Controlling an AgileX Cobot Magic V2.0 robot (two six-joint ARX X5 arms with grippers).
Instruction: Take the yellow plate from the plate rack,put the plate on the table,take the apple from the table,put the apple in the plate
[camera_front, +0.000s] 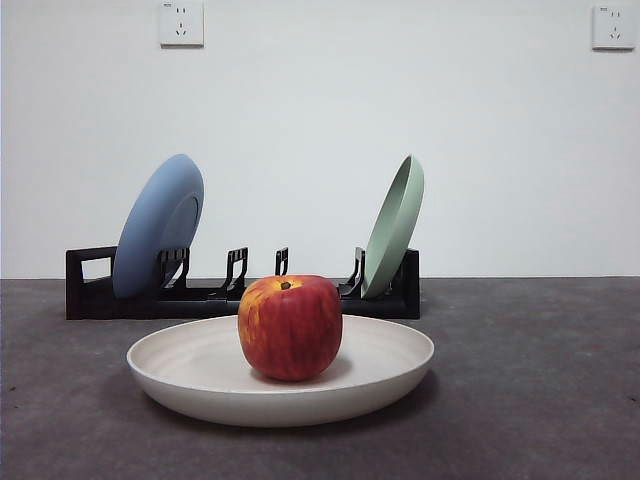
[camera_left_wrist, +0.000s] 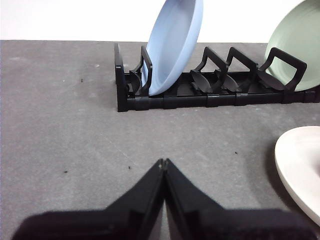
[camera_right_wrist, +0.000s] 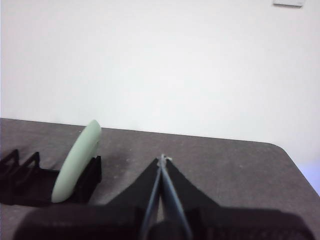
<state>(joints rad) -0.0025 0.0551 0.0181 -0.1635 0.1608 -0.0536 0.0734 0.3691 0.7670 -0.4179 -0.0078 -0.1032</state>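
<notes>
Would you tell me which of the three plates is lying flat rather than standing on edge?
The yellow plate lies flat on the table holding the apple.

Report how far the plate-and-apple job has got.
Done, by the look of it: the yellow plate lies flat on the table in front of the plate rack, and the apple sits in it. In hand: nothing; the left end effector and right end effector are both shut and empty. Left: nothing visible.

Closed left pincer (camera_left_wrist: 163, 162), blue plate (camera_left_wrist: 172, 45) racked.
</notes>
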